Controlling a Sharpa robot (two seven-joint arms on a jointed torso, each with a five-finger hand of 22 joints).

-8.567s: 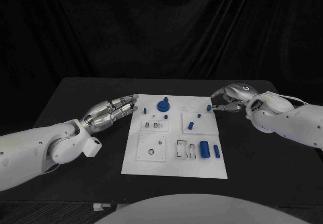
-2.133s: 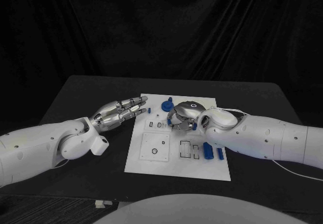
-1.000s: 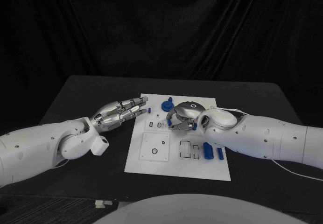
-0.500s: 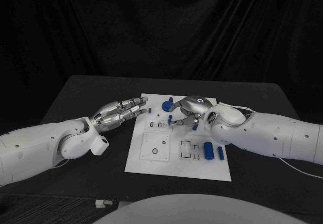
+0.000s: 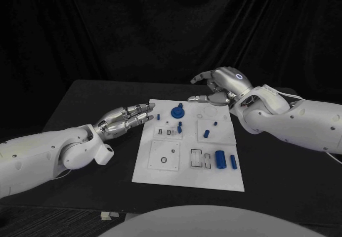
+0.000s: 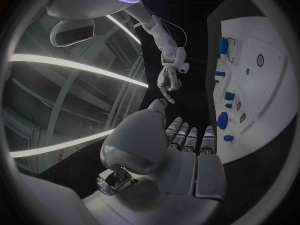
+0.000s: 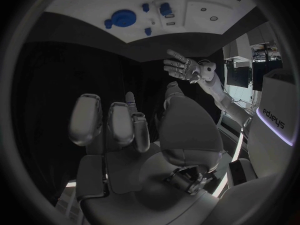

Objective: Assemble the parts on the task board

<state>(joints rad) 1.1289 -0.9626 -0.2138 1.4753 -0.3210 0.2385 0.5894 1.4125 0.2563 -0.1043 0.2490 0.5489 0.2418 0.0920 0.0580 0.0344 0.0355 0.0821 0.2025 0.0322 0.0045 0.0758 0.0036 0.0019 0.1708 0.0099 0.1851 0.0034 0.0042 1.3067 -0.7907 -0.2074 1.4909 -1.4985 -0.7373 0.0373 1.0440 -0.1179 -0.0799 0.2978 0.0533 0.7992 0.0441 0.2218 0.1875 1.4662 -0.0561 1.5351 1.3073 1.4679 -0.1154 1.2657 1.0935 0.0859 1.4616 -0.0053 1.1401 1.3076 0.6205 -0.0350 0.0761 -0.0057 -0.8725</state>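
The white task board (image 5: 165, 174) lies in the middle of the table. A large round blue part (image 5: 177, 112) stands near its far edge, with a small peg (image 5: 156, 117) beside it. A small blue part (image 5: 180, 128) sits by the slots in the board's middle, and two blue cylinders (image 5: 220, 158) lie at its right side. My left hand (image 5: 127, 118) hovers at the board's left edge, fingers stretched out and holding nothing. My right hand (image 5: 217, 86) is raised beyond the board's far right corner with its fingers nearly closed and nothing in them. The right wrist view shows those bare fingers (image 7: 111, 125).
Two more small blue pegs (image 5: 206, 133) stand on the board's right half. Black table (image 5: 285, 163) surrounds the board on all sides. The left wrist view shows the board (image 6: 272, 92) and my right hand (image 6: 167, 82) beyond my left hand (image 6: 187, 150).
My right hand has lifted off the board's middle and drawn back to the far right, nearly closed. A small blue part it was over now sits uncovered by the slots. The left hand has stayed put.
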